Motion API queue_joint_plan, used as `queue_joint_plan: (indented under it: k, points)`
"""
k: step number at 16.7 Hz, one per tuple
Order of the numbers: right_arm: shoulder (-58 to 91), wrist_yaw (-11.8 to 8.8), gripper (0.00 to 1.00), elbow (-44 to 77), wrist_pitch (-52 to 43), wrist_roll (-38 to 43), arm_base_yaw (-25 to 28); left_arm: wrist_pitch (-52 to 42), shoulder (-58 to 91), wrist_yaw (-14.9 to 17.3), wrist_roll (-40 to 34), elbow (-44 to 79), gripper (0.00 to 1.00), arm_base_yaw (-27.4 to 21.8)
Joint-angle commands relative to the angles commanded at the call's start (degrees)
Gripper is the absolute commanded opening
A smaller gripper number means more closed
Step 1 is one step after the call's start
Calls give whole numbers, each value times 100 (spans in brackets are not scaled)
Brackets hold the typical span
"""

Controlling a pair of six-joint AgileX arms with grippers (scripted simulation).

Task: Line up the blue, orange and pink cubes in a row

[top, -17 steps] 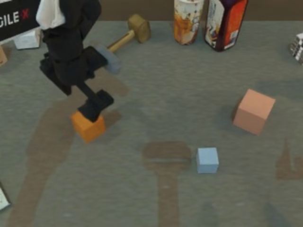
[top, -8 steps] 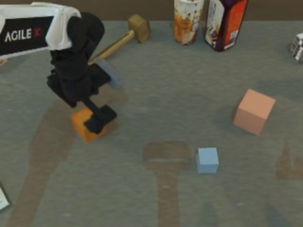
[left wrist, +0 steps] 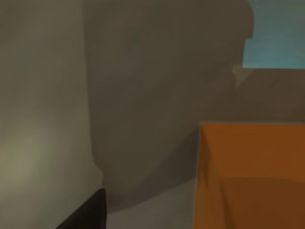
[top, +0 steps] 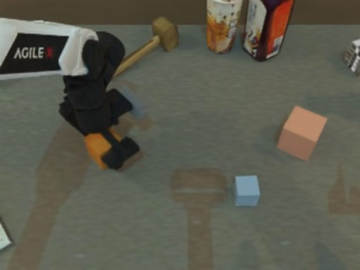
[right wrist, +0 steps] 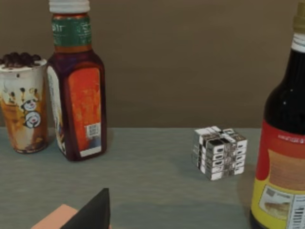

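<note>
table [top: 185, 112] | orange cube [top: 95, 147], blue cube [top: 246, 190], pink cube [top: 302, 133], mallet [top: 152, 39]

Orange cube [top: 96, 147], blue cube [top: 246, 190] and pink cube [top: 302, 133]: plain matt; table [top: 197, 112] dull, faintly mottled; hammer [top: 152, 40] handle wood-like.

We see a bright orange cube [top: 97, 147], pale-blue cube [top: 246, 190], salmon-pink cube [top: 302, 133], and a grey-green counter [top: 197, 112].
</note>
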Motion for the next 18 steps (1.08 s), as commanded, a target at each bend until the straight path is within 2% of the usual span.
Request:
queue_joint_plan:
  k: [13,18]
  points:
    - [0,0,100,0,0,0,0,0,0,0,0,0,2,0]
    - [0,0,100,0,0,0,0,0,0,0,0,0,0,0]
